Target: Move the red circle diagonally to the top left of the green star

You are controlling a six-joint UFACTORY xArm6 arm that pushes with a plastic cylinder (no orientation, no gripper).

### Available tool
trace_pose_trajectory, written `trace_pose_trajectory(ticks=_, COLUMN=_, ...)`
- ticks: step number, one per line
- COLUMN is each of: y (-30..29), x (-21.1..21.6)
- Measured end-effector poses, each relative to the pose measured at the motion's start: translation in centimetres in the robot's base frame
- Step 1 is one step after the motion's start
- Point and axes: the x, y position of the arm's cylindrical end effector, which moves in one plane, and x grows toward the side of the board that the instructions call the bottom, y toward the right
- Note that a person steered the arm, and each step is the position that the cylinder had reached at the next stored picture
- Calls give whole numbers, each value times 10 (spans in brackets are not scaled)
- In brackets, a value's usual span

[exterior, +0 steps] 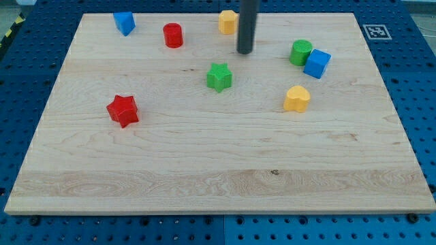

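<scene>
Pale wood grain fills the frame, the worktop [218, 170] sitting on blue pegboard. No claw on this arm — nothing to open or clench, just a dark rod, and my tip [245, 52] sits near the view's top, above and to the right of the green star [219, 77], with a yellow block [228, 22] just beside the rod on its left. The red circle [173, 35] is well off to the tip's left, a squat bright-red cylinder standing upright, flat top showing, clear wood all round it. It already lies up and left of the star, though some way out. To do this well, I'd judge the tip should come round to the circle's upper-left side and nudge it down and right in short strokes — centred on the disc so it doesn't roll off the tip — stopping short of touching the star.
</scene>
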Motion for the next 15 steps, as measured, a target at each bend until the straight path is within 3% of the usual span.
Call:
trace_pose_trajectory(ticks=1, y=-32, x=-39)
trace_pose_trajectory(ticks=2, y=-58, x=-51)
trace_pose_trajectory(ticks=5, y=-136, x=-59)
trace_pose_trajectory(ticks=8, y=-149, x=-59)
trace_pose_trajectory(ticks=11, y=-145, x=-12)
trace_pose_trajectory(ticks=15, y=-157, x=-16)
